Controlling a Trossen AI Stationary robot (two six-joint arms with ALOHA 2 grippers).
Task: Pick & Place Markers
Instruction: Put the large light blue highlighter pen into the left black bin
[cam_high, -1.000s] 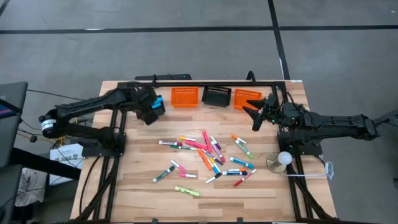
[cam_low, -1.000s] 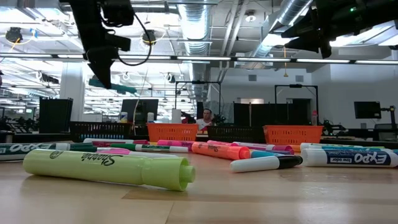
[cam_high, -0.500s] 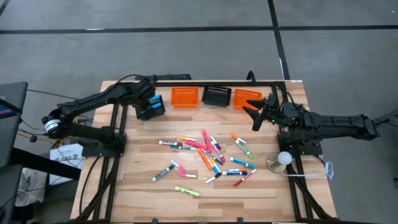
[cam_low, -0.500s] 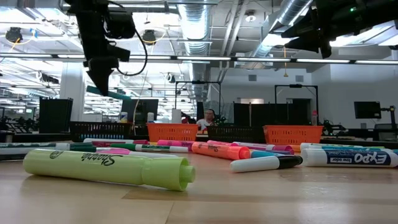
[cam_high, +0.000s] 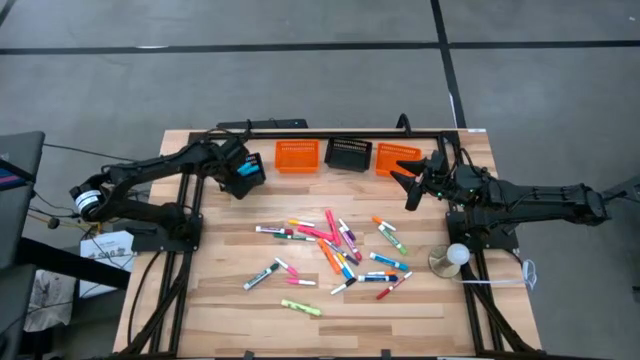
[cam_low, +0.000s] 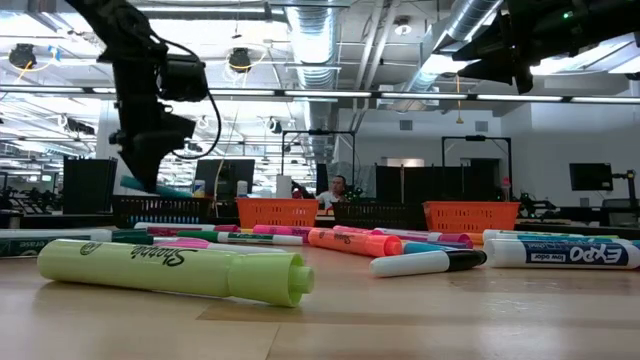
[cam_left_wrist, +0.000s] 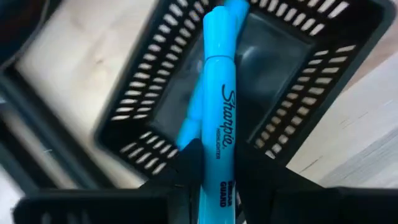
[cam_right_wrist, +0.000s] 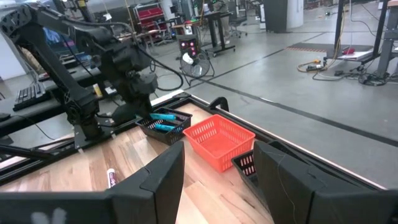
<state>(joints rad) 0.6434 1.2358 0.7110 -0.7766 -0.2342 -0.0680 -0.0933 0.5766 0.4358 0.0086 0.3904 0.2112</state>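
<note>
Left tool (cam_left_wrist: 214, 186) lowered, clamping blue marker (cam_left_wrist: 221, 99) over black basket (cam_left_wrist: 311, 74) | right tool (cam_high: 412, 184) unmoved, agape, empty

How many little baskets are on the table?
4, in a row along the far edge: first black basket beneath the left gripper, first orange basket, second black basket, second orange basket. None seem hidden.

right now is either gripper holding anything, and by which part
The left gripper holds a blue marker by one end, over a black basket. The right gripper holds nothing.

Left claw (cam_low: 140, 180) hangs above leftmost black basket.
</note>
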